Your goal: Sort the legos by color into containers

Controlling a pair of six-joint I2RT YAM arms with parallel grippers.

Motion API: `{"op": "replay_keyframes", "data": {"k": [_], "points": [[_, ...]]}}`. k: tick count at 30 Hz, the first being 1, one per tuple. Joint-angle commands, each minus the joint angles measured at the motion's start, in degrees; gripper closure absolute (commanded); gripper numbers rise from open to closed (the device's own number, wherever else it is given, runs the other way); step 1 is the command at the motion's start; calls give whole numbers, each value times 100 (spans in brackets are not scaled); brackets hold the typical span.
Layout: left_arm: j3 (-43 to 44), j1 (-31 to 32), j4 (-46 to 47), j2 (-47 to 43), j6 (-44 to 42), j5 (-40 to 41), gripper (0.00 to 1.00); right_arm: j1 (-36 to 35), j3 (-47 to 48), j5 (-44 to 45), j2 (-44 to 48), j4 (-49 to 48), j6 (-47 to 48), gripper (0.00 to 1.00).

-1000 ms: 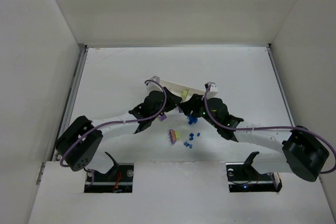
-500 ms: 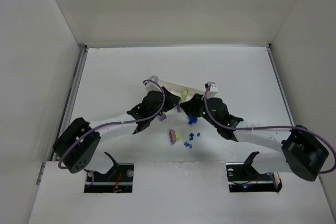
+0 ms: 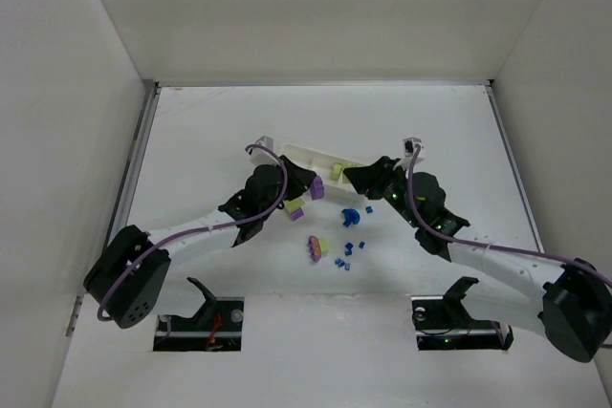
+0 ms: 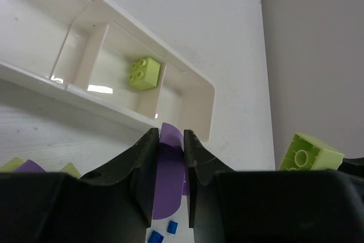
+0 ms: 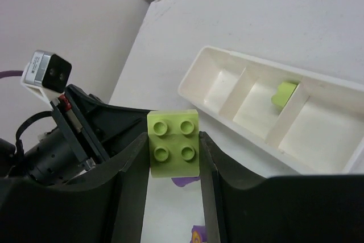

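My left gripper (image 4: 169, 136) is shut on a purple brick (image 4: 168, 180) and holds it just in front of the white tray (image 4: 187, 72). In the top view the left gripper (image 3: 314, 188) is at the tray's (image 3: 304, 152) near side. My right gripper (image 5: 173, 139) is shut on a yellow-green brick (image 5: 173, 152), held above the table beside the tray (image 5: 250, 61); in the top view it (image 3: 346, 175) faces the left gripper. One yellow-green brick (image 5: 282, 93) lies in the tray's middle compartment, also seen in the left wrist view (image 4: 142, 73).
Loose on the table: a purple and yellow-green pair (image 3: 316, 248), another yellow-green and purple pair (image 3: 295, 207) under the left arm, and several tiny blue pieces (image 3: 350, 217) nearby. White walls enclose the table on three sides.
The right gripper rose near the tray. The right one drew back to the right with the yellow-green brick, uncovering blue pieces. The left one drew back to the left with the purple brick.
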State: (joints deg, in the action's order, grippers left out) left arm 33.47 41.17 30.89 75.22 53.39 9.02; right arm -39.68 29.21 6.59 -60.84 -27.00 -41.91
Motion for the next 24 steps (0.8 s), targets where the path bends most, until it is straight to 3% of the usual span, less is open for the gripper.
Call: {"op": "replay_keyframes", "data": {"k": [1, 8, 14, 21, 24], "points": [[-8, -130, 83, -262, -135, 56, 92, 88, 49, -141, -181, -270, -63, 70], [431, -719, 197, -52, -618, 284, 92, 106, 734, 44, -1306, -288, 25, 70], [958, -1212, 557, 852, -883, 373, 90, 184, 1077, 27, -1861, -279, 139, 69], [1407, -1344, 901, 1846, -1067, 460, 89, 202, 1446, 53, -2458, -218, 271, 68], [1425, -1335, 988, 1952, -1198, 662, 83, 202, 1578, 62, -2687, -209, 306, 68]]}}
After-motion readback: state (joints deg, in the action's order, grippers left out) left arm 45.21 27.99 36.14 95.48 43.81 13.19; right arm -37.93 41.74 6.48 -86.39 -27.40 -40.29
